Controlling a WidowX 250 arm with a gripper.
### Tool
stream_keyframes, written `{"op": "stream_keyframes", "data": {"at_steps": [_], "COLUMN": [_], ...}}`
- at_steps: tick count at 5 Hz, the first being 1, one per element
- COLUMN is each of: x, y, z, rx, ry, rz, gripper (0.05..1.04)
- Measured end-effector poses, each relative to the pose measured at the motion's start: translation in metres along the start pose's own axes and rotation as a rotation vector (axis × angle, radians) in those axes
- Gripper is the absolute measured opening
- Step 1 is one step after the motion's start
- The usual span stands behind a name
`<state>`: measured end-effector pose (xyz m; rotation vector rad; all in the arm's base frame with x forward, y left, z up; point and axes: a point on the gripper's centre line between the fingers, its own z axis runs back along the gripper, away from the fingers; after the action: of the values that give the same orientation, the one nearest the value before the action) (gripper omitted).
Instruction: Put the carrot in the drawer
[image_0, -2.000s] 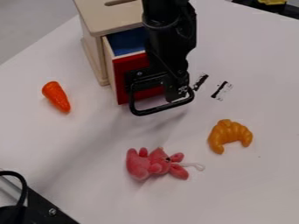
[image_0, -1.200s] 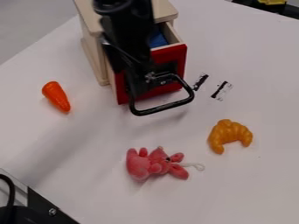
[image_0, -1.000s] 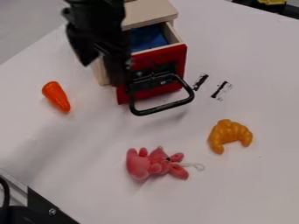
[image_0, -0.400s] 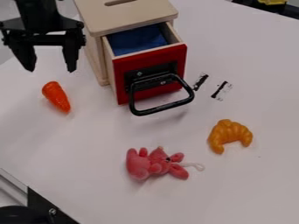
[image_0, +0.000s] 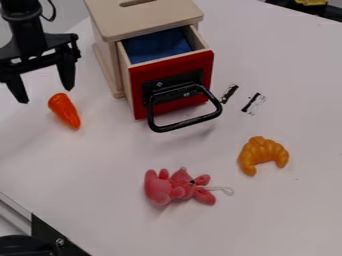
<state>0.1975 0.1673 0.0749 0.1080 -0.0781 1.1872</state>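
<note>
The camera looks from high above the bench, tipped down at a slant, facing 12 o'clock. It takes in the top of the wooden box at 11 o'clock, cut by the upper edge, along with its side toward 9. The open drawer points roughly toward 5 o'clock, so the lens catches both its front and its inside from above. The view is wide enough to hold the hand at 10 o'clock and a grey surface past the bench toward 11. A metal rail cuts across the near corner, between 7 and 8.
</note>
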Motion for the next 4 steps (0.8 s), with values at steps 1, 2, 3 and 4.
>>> {"op": "stream_keyframes", "data": {"at_steps": [1,2,3,4], "x": [0.0,0.0,0.006,0.005], "y": [0.0,-0.002,-0.008,-0.016], "z": [-0.015,-0.039,-0.051,-0.066], "rx": [0.031,0.052,0.044,0.01], "ry": [-0.001,0.045,0.044,0.065], "rz": [0.076,0.094,0.115,0.126], "gripper": [0.999,0.999,0.999,0.999]}}
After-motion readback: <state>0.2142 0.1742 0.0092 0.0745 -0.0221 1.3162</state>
